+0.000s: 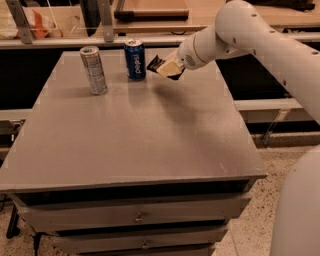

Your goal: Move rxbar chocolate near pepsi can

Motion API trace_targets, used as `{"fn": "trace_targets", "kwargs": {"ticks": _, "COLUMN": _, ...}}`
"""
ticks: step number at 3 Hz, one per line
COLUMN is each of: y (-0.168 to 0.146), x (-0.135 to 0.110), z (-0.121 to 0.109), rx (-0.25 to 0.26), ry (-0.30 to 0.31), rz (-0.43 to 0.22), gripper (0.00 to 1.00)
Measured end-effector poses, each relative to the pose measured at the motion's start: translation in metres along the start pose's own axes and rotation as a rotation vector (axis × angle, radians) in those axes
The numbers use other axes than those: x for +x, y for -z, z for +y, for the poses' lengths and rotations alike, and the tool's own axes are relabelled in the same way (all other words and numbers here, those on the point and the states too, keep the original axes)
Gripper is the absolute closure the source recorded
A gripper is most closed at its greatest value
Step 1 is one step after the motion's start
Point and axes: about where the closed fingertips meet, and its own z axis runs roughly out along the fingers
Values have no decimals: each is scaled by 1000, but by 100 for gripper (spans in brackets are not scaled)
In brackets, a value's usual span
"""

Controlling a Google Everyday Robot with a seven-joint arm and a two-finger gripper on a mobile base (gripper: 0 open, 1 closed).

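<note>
Grey matte tabletop (135,145) fills most of my view, set on a cabinet with two drawers (135,217) above a speckled floor (250,232). A pale wooden counter (205,12) runs behind it.

My white arm (250,32) reaches in from the right. Its gripper (167,68) hangs over the far part of the table, tan fingers opening around the rxbar chocolate (153,63). The bar's dark end sticks out to the left.

The pepsi can (134,59) stands upright just left of the bar, not touching it. White lettering runs down its blue side. A taller silver can (94,70) stands further left. I cannot read any writing on the bar.
</note>
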Motion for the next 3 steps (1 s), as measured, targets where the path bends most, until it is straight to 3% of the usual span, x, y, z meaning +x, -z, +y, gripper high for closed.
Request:
{"fn": "trace_targets", "kwargs": {"ticks": 1, "y": -7, "x": 1, "z": -1, "rx": -9, "ry": -6, "rz": -3, "gripper": 12}}
{"fn": "trace_targets", "kwargs": {"ticks": 2, "y": -17, "x": 1, "z": 5, "rx": -43, "ry": 0, "rz": 4, "gripper": 0}}
{"fn": "trace_targets", "kwargs": {"ticks": 3, "y": -22, "x": -1, "z": 10, "rx": -106, "ry": 26, "rz": 7, "gripper": 0}}
